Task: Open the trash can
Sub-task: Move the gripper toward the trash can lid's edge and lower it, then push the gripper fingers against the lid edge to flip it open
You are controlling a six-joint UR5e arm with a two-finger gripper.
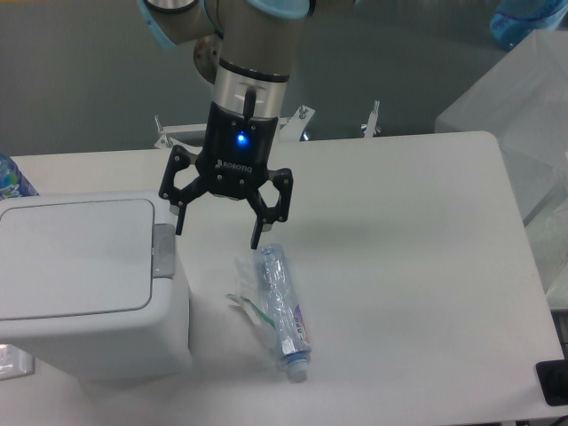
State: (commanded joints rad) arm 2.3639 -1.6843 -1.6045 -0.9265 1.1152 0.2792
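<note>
The gripper [218, 238] hangs above the table with its two black fingers spread wide and nothing between them. One fingertip [180, 229] points down just beside the trash can's right edge, close above the grey push-button tab [163, 249]; whether it touches the bin cannot be told from this view. The other fingertip [256, 241] sits just above the top end of the clear plastic bottle [282, 310]. A blue light glows on the gripper body, and above it the silver wrist section rises to the arm [253, 27], which leaves the picture at 12 o'clock.

The trash can [84, 284] stands at 9 o'clock from the gripper, filling the lower left of the view. It is a boxy white bin with rounded corners, and its flat rectangular lid [75, 256] lies closed and level. The grey tab sits at the middle of the lid's right side.

The bottle lies on its side at 5 o'clock from the gripper, crumpled, with its cap end pointing toward the near edge of the white table [417, 266]. It is near the bin but apart from it.

At 2 o'clock, beyond the table's right corner, stands a translucent white box [519, 98] with something blue [524, 22] above it. A blue-labelled object [11, 182] shows at the left edge, behind the bin.
</note>
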